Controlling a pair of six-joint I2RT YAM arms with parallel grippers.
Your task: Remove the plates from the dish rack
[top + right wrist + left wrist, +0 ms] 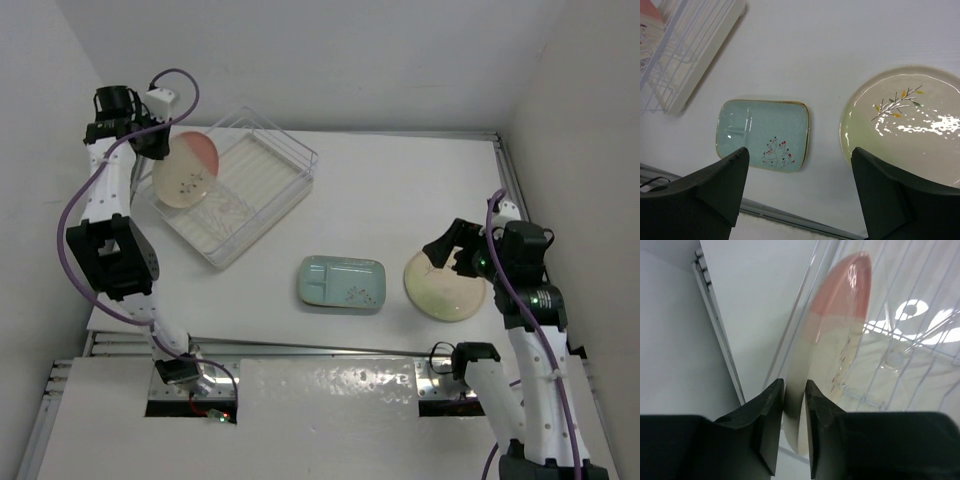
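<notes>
My left gripper [160, 140] is shut on the rim of a round cream plate with a salmon-pink segment [185, 167] and holds it on edge over the left side of the clear dish rack [270, 205]. In the left wrist view the plate [835, 335] runs up from between my fingers [772, 405], with the rack's clear wall and wire ribs [920, 335] to the right. A pale teal divided plate [343, 283] and a round cream plate [444, 286] lie flat on the table. My right gripper [452, 252] is open and empty above the cream plate [905, 120], next to the teal plate [762, 134].
White walls close in on the left, back and right. A metal rail [330, 350] runs along the near table edge. The rack's corner [685, 65] shows at the upper left of the right wrist view.
</notes>
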